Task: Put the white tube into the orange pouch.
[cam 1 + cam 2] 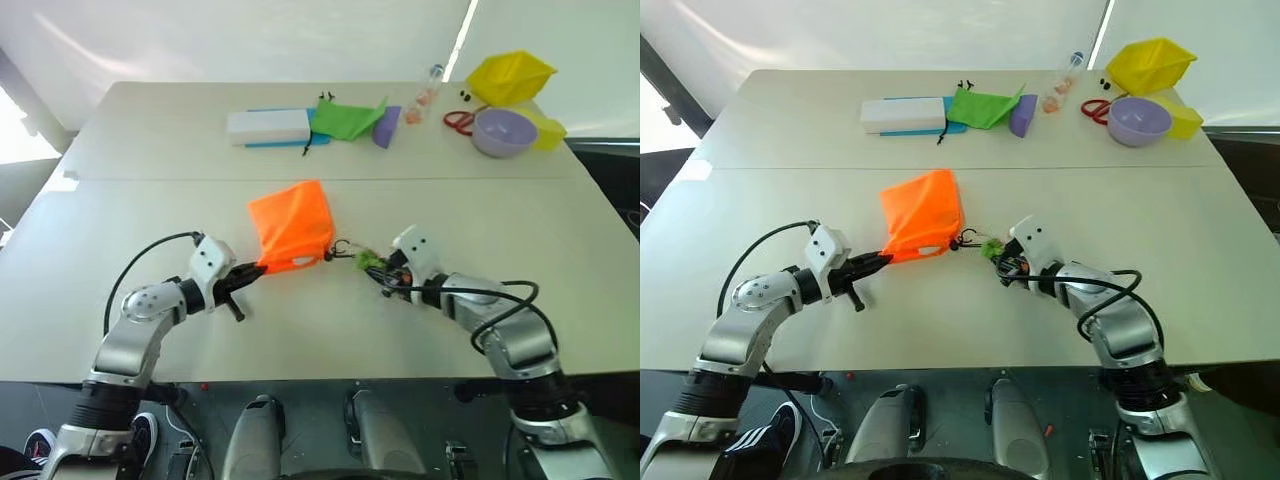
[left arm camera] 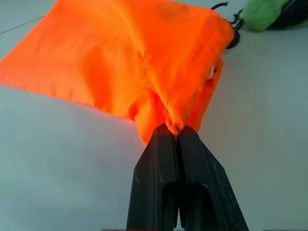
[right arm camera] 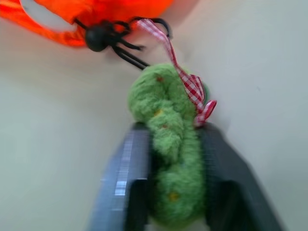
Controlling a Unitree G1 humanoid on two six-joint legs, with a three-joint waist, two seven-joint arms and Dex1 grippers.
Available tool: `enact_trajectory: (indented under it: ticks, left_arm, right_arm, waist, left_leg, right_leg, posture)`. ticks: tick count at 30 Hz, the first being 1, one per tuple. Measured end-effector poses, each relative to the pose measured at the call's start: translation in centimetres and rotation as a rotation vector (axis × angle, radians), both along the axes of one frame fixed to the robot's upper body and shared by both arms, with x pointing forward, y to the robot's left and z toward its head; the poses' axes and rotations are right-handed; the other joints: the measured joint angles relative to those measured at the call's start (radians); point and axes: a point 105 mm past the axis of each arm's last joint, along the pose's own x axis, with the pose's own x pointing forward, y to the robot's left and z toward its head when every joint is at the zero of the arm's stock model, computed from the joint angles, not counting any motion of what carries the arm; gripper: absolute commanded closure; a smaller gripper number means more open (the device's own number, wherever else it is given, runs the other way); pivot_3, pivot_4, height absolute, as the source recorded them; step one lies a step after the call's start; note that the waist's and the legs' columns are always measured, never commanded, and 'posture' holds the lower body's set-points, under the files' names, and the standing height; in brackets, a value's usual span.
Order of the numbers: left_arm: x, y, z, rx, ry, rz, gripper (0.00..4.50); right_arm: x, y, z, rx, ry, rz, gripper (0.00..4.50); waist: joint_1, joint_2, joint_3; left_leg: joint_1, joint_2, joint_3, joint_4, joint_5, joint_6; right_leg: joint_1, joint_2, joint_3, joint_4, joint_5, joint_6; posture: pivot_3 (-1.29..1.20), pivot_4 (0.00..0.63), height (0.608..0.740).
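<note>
At frame centre, we see the left claw (image 1: 262, 268) pinching the orange pouch's (image 1: 292, 224) lower-left corner; the right claw (image 3: 166, 190) grips its green ball (image 3: 166, 130) opposite. White tube (image 3: 45, 13) peeks from the mouth.

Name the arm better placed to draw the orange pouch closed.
Right, probably. The right gripper is shut on the green fuzzy ball at the cord's end; the left gripper pinches the orange pouch at its mouth corner, anchoring it.
</note>
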Motion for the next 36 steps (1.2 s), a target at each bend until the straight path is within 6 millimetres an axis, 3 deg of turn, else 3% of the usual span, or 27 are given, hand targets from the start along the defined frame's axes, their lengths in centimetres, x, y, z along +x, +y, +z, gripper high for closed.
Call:
enact_trajectory:
  ticks: [9, 13, 16, 20, 23, 27, 31, 33, 36]
  left_arm:
    - [-0.3, -1.1, -0.4, -0.032, 0.035, -0.035, 4.5]
    - [-1.1, -2.2, -0.6, -0.018, 0.058, -0.129, 4.5]
    - [-1.3, -2.1, 0.0, -0.009, 0.061, -0.181, 3.62]
    - [-1.0, -2.0, 1.0, 0.01, 0.052, -0.227, 1.69]
    - [-1.4, -1.9, 1.9, -0.03, 0.136, -0.293, 1.69]
    - [-1.1, -2.1, 4.6, -0.07, 0.181, -0.377, 1.69]
    - [0.7, -2.7, 7.5, -0.094, 0.142, -0.431, 1.69]
    - [2.2, -4.4, 8.3, -0.1, 0.108, -0.477, 1.69]
    - [3.3, -7.3, 7.5, -0.046, 0.097, -0.569, 1.69]
  right_arm:
    - [-2.5, -1.0, 2.4, 0.092, -0.012, 0.129, 4.43]
    - [-2.9, -1.1, 2.0, 0.085, -0.002, 0.141, 4.43]
    - [-3.2, -1.4, 1.6, 0.075, 0.008, 0.137, 4.5]
    - [-3.6, -1.7, 0.8, 0.069, 0.033, 0.129, 4.5]
    - [-3.4, -1.7, 0.9, 0.056, 0.011, 0.123, 4.5]
    - [-3.0, -1.7, 1.4, 0.043, -0.018, 0.12, 4.5]
    - [-2.6, -1.9, 1.2, 0.044, -0.034, 0.109, 4.5]
    - [-2.4, -2.1, 0.9, 0.025, -0.046, 0.102, 4.5]
    - [-2.1, -2.2, 0.2, 0.004, -0.039, 0.088, 4.5]
  waist:
    - [0.002, 0.0, 0.0]
    - [-0.001, 0.0, 0.0]
    - [0.001, 0.0, 0.0]
    - [0.002, 0.0, 0.0]
    - [0.0, 0.0, 0.0]
    - [0.001, 0.0, 0.0]
    - [0.005, 0.0, 0.0]
    - [0.008, -0.001, 0.0]
    - [0.005, -0.001, 0.0]
  left_leg:
    - [0.0, 0.0, 0.0, 0.0, 0.0, 0.0]
    - [0.0, 0.0, 0.0, 0.0, 0.0, 0.0]
    - [0.0, 0.0, 0.0, 0.0, 0.0, 0.0]
    - [0.0, 0.0, 0.0, 0.0, 0.0, 0.0]
    - [0.0, 0.0, 0.0, 0.0, 0.0, 0.0]
    - [0.0, 0.0, 0.0, 0.0, 0.0, 0.0]
    - [0.0, -0.001, 0.0, 0.001, 0.0, 0.0]
    - [0.0, -0.002, -0.001, 0.002, 0.0, 0.0]
    - [-0.001, -0.002, 0.0, 0.002, 0.0, 0.0]
  right_leg:
    - [0.0, 0.0, 0.0, 0.0, 0.0, 0.0]
    - [0.0, 0.0, 0.0, 0.0, 0.0, 0.0]
    - [0.0, 0.0, 0.0, 0.0, 0.0, 0.0]
    - [0.001, 0.0, 0.0, -0.001, 0.0, 0.0]
    - [0.0, 0.0, 0.0, -0.001, 0.0, 0.0]
    - [0.0, 0.0, 0.0, -0.001, 0.0, 0.0]
    - [0.001, 0.001, 0.0, -0.002, 0.0, 0.0]
    - [0.003, 0.0, 0.0, -0.002, 0.0, 0.001]
    - [0.004, 0.0, 0.0, -0.006, 0.0, 0.001]
  posture:
    - [0.0, 0.15, 0.74]
    - [0.0, 0.15, 0.74]
    - [0.0, 0.15, 0.74]
    - [0.0, 0.15, 0.74]
    - [0.0, 0.15, 0.74]
    - [0.0, 0.15, 0.74]
    - [0.0, 0.15, 0.74]
    - [0.0, 0.15, 0.74]
    - [0.0, 0.15, 0.74]
